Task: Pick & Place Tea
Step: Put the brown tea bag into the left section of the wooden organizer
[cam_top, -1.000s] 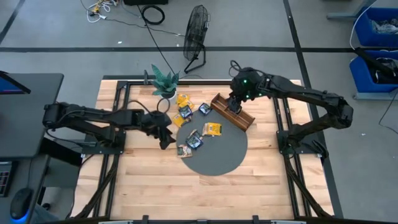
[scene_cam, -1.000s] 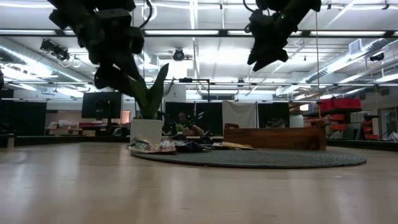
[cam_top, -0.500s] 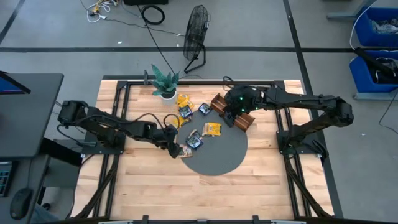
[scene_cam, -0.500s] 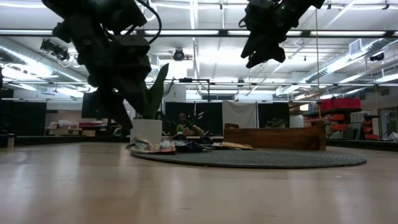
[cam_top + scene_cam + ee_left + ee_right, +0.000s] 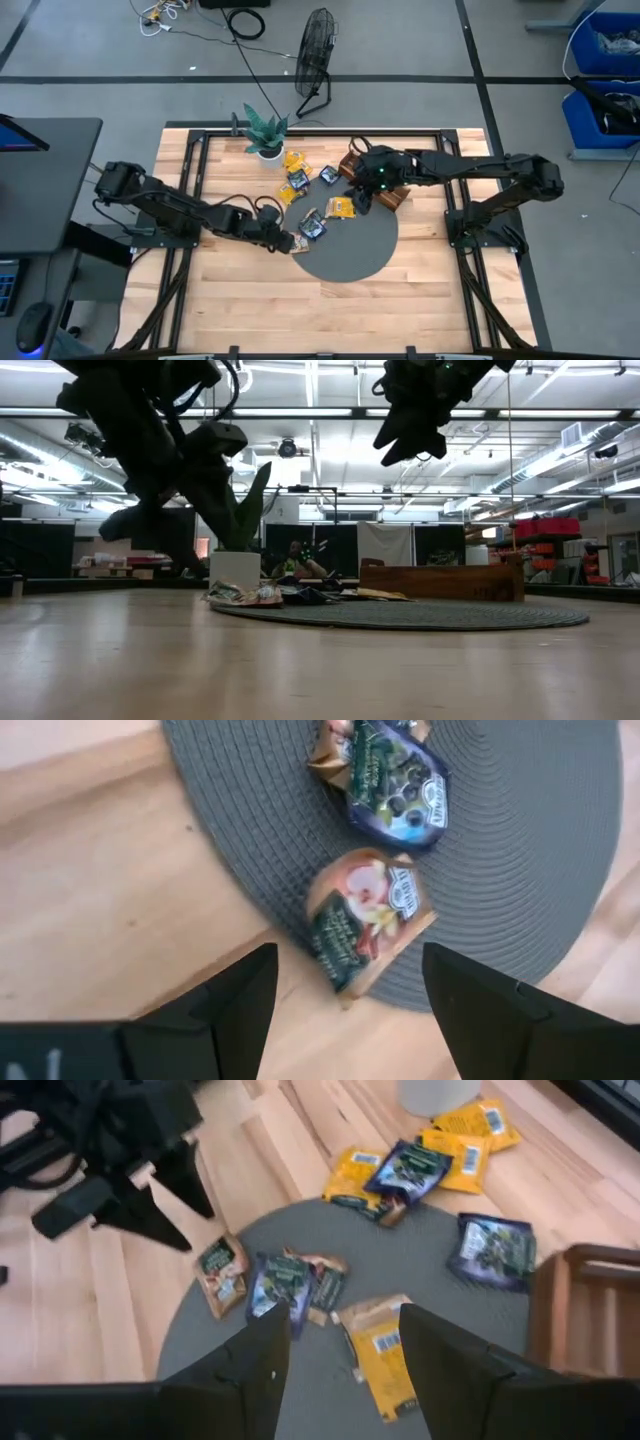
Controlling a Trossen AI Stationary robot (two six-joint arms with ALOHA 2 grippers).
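— Item one, nearest: left gripper, fingers spread wide, empty, poised over the pale packet at the mat edge on the desk. Approach step, I judged.
— Beyond it?
— Right gripper, fingers also spread, empty, above the yellow packet; tray behind. Each needed lowering, then closing.

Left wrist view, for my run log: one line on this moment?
left end effector: open, above tan tea packet | packet: at mat edge | right end effector: open
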